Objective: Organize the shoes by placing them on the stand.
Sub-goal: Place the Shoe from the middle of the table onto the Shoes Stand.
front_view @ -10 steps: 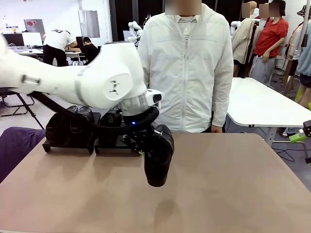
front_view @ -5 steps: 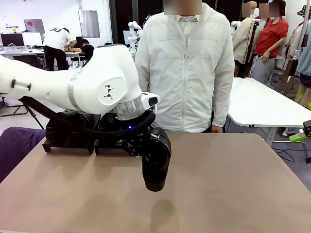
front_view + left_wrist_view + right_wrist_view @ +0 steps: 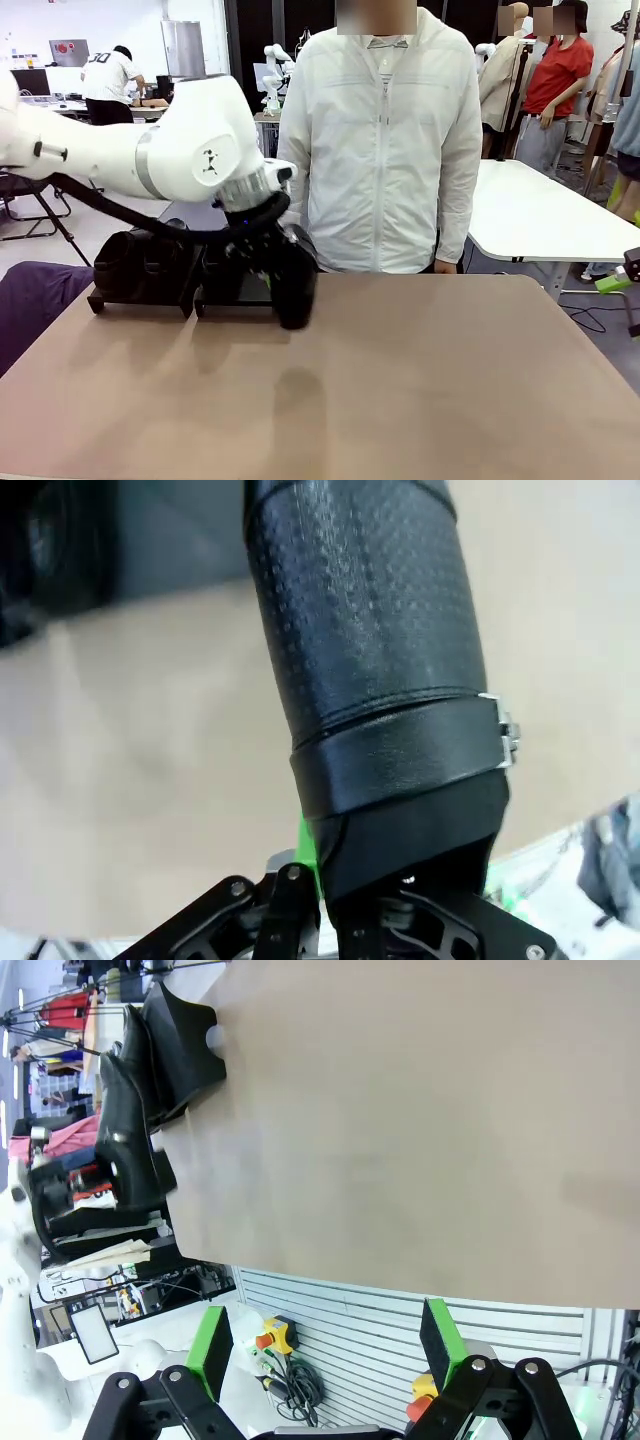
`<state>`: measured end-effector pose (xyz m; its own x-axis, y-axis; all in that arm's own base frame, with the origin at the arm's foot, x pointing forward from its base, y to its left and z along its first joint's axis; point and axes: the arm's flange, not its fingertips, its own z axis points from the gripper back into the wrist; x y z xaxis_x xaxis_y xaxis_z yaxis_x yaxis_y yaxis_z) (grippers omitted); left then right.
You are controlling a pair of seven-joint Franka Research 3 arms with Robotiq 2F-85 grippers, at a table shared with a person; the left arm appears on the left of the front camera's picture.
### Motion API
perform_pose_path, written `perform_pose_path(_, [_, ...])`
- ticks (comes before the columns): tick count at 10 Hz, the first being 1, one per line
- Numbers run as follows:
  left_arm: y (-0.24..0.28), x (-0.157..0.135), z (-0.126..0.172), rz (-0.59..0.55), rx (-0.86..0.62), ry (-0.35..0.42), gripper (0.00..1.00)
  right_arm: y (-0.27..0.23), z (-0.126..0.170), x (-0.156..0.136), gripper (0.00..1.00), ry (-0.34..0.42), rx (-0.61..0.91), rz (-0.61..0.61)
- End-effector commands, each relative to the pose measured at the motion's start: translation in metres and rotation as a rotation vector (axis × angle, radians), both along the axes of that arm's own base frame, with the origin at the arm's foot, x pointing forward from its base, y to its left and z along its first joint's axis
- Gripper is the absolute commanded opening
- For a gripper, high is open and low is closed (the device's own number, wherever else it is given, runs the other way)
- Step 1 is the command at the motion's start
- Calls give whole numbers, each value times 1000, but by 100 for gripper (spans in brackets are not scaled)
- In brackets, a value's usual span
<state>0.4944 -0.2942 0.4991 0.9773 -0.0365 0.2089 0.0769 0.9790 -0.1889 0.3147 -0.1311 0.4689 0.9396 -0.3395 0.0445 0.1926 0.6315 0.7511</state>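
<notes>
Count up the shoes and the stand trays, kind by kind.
Black glossy leather dress shoes: 4 that can be made out, 3 on the stand, 1 held shoe in the shut left gripper; the arm may hide more.
Matte-black flat rectangular stand trays: 2
Total: 6

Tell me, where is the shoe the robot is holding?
In the front view, the shoe hangs in the left gripper, left of middle, right by the stand's right end, in front of the person.
</notes>
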Motion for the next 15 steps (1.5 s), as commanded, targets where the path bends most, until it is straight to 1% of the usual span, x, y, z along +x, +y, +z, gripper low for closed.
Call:
perform_pose_path(1, [11, 49, -7, -64, 102, -132, 0, -3, 0, -1, 100, -12, -6, 20])
perform_pose_path(2, [20, 59, -13, -133, 123, -140, 0, -3, 0, -1, 100, -12, -6, 20])
perform_pose_path(3, [25, 70, -15, -218, 111, -169, 0, -3, 0, -1, 100, -12, -6, 20])
perform_pose_path(4, [21, 70, -14, -133, 89, -117, 0, -3, 0, -1, 100, -12, -6, 20])
perform_pose_path(5, [32, 71, -20, -132, 121, -126, 0, -3, 0, -1, 100, -12, -6, 20])
perform_pose_path(6, [32, 71, -20, -132, 121, -126, 0, -3, 0, -1, 100, -12, -6, 20])
perform_pose_path(7, [25, 74, -28, -156, 121, -121, 0, -3, 0, -1, 100, -12, -6, 20])
perform_pose_path(8, [22, 85, -32, -160, 108, -173, 0, -3, 0, -1, 100, -12, -6, 20])
perform_pose_path(9, [23, 95, -34, -145, 126, -209, 0, -3, 0, -1, 100, -12, -6, 20])
perform_pose_path(10, [25, 105, -35, -93, 129, -264, 0, -3, 0, -1, 100, -12, -6, 20])
perform_pose_path(11, [26, 112, -37, -80, 126, -293, 0, -3, 0, -1, 100, -12, -6, 20])
perform_pose_path(13, [31, 124, -45, -48, 125, -267, 0, -3, 0, -1, 100, -12, -6, 20])
perform_pose_path(15, [35, 133, -55, 5, 122, -203, 0, -3, 0, -1, 100, -12, -6, 20])
